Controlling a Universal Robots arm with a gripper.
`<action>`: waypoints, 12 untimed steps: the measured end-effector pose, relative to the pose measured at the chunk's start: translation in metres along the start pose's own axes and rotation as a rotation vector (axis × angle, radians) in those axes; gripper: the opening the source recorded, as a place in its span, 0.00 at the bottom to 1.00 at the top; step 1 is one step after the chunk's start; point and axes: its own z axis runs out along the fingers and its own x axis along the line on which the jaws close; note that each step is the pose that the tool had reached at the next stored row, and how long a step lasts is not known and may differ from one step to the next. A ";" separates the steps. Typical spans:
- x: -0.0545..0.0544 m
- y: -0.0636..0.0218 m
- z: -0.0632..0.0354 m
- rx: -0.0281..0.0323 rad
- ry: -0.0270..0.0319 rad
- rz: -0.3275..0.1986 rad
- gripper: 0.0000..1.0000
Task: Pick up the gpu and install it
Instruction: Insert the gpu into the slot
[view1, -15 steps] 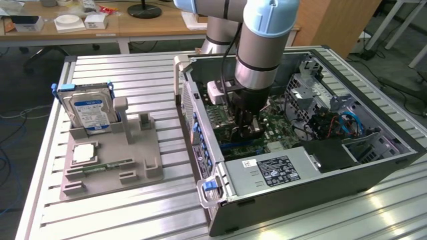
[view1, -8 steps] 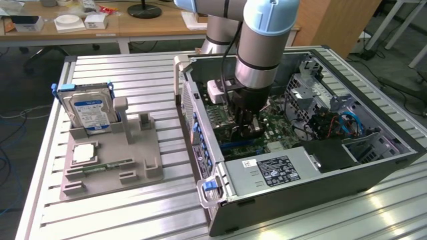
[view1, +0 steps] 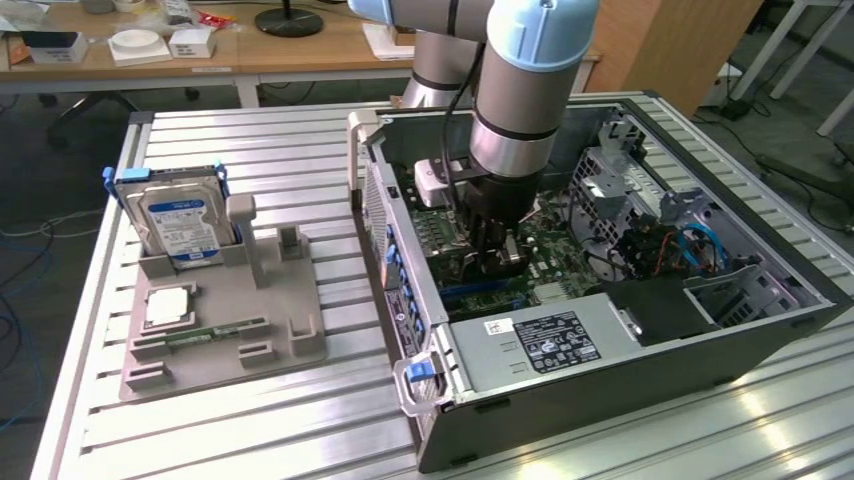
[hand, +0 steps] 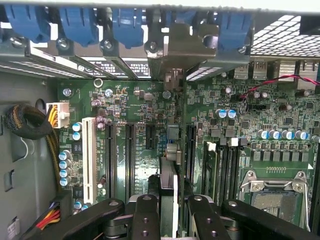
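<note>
Jaws clamped on the gpu (hand: 170, 190), which the wrist view shows edge-on among the slots of the green motherboard (hand: 135, 100). Exterior view adds the arm (view1: 521, 90) reaching into the open computer case (view1: 641, 350), with the hard drive (view1: 180, 220) upright at the case's nine o'clock.

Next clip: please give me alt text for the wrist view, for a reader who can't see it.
The gripper holds the gpu edge-on over a green motherboard, in line with its black expansion slots; whether the card is seated cannot be told. Blue latches line the case edge beyond, and a processor socket sits off to one side.
</note>
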 end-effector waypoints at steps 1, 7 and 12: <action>0.000 0.0000 0.0000 0.0000 0.0000 0.000 0.27; 0.000 0.0001 0.0017 0.0000 0.0001 0.000 0.27; 0.000 0.0004 0.0030 -0.0001 0.0003 0.000 0.27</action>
